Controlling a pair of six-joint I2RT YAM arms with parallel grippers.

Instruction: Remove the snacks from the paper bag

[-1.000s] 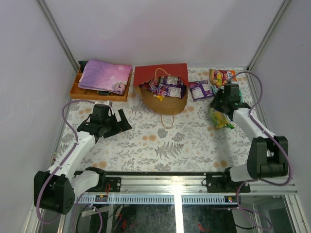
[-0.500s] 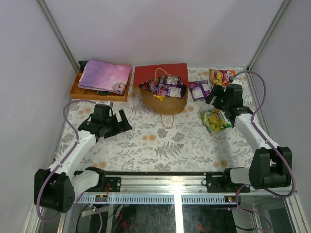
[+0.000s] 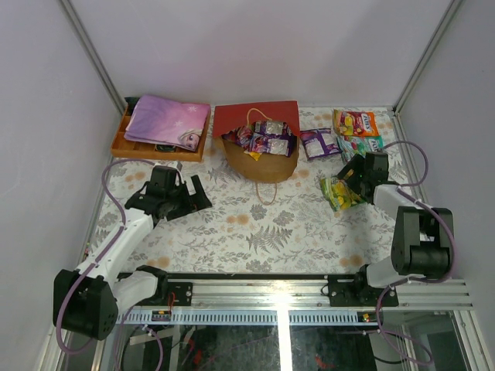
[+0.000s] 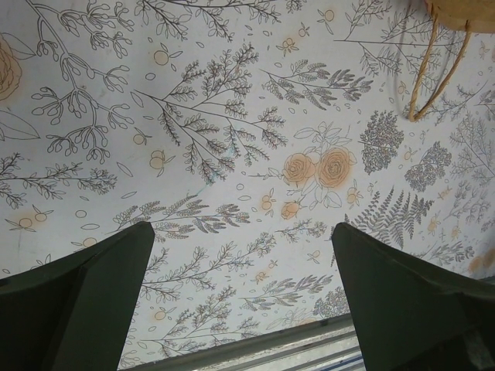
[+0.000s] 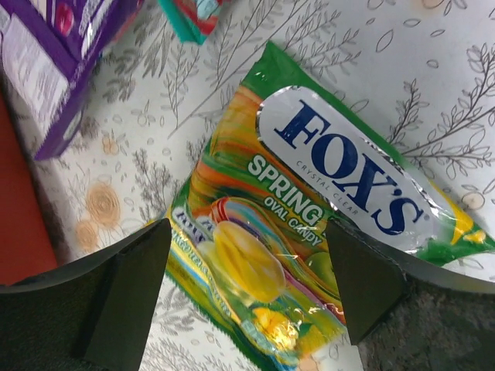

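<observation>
The paper bag (image 3: 261, 161) stands at the back centre, red outside and brown inside, with several purple snacks (image 3: 267, 137) still in its mouth. To its right, a purple packet (image 3: 318, 142), an orange pack (image 3: 354, 121) and a teal pack (image 3: 363, 144) lie on the table. A green Fox's pack (image 3: 341, 193) (image 5: 309, 224) lies flat on the cloth. My right gripper (image 3: 349, 176) (image 5: 247, 270) hovers open just over it, one finger on each side, not gripping. My left gripper (image 3: 196, 196) (image 4: 244, 263) hangs open over bare cloth, left of the bag's handle (image 4: 433, 73).
An orange tray (image 3: 124, 144) holding a folded pink-purple cloth (image 3: 166, 120) sits at the back left. Walls close in the table on the left, back and right. A metal rail (image 3: 278, 297) runs along the near edge.
My right gripper has opened and let go of the green Fox's pack, which now lies on the table. The right arm has moved down towards the table. The left arm has not moved.
</observation>
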